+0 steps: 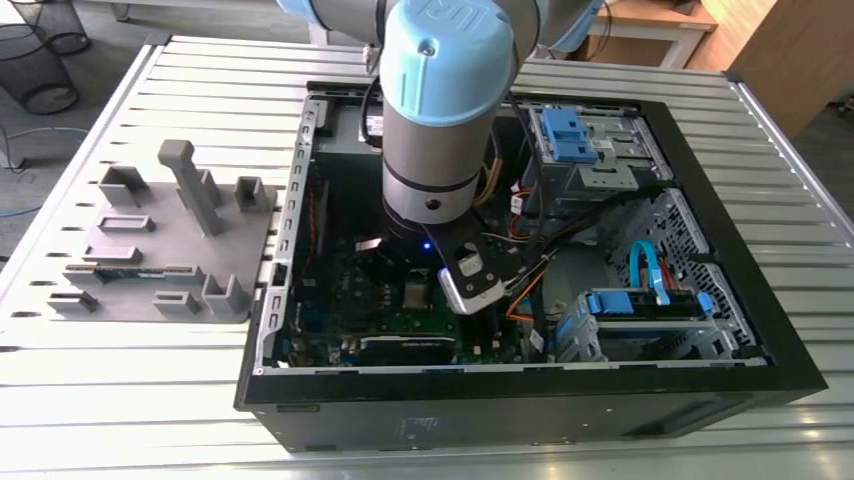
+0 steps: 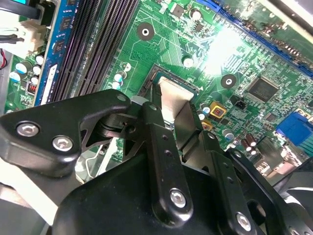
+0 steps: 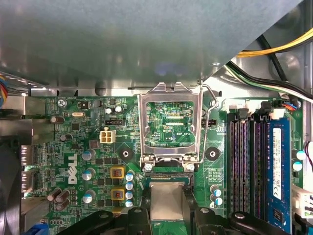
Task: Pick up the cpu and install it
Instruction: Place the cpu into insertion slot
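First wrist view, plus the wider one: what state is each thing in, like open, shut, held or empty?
cpu: gripped, at the socket; seated or not, cannot tell.
gripper: shut on the cpu.
socket frame: swung open.
blue memory stick: seated in its slot.
black memory slots: empty.
computer case: side open.

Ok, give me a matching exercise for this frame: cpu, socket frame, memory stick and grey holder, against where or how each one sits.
Things:
1. cpu
2. socket frame
3. memory stick
4. grey holder

Places or states:
a. swung open on the green board
b. on the table, to the exterior view's left of the case
c. between the fingers
d. standing in a slot, white label

Pairs: 1-c, 2-a, 3-d, 4-b.
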You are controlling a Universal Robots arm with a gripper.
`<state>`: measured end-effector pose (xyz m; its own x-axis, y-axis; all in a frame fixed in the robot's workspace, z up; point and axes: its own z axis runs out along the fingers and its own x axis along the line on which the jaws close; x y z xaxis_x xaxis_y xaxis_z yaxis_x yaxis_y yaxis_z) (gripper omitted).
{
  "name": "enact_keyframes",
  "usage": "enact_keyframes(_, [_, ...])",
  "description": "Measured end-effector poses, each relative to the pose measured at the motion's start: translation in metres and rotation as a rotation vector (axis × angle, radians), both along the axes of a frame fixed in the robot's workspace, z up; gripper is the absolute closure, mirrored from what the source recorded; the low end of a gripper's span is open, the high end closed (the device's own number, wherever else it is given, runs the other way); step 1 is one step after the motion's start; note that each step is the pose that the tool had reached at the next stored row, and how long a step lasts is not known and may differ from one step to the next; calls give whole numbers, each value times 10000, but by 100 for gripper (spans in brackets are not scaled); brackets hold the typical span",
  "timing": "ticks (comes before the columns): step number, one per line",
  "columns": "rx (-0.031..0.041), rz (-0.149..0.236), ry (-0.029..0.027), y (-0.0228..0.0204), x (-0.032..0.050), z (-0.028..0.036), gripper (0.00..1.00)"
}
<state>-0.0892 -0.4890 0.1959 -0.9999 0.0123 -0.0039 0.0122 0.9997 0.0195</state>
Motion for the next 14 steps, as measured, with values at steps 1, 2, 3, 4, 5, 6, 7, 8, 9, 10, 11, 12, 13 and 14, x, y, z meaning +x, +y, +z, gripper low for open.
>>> enact_keyframes(1, [2,0,-1,0,0,-3,62])
enact_keyframes(2, [2,0,-1,0,0,-7,62])
enact_keyframes(3, [1,0,-1,0,0,-8,62])
enact_keyframes(4, [-1,0,1,0,0,-8,62])
enact_keyframes(5, [-2,0,1,0,0,-9,62])
enact_keyframes(6, [-2,0,1,0,0,-10,62])
enact_keyframes(7, [-1,0,0,0,0,-12,62])
enact_keyframes(8, [0,0,0,0,0,-12,62])
enact_keyframes(9, [0,0,0,0,0,-12,62])
enact_keyframes(10, [-1,1,0,0,0,-11,62])
enact_keyframes(11, [0,1,0,0,0,-12,62])
enact_keyframes(12, [0,1,0,0,0,-12,62])
enact_keyframes(13, [0,0,0,0,-1,-12,62])
enact_keyframes(14, [0,0,0,0,-1,-12,62])
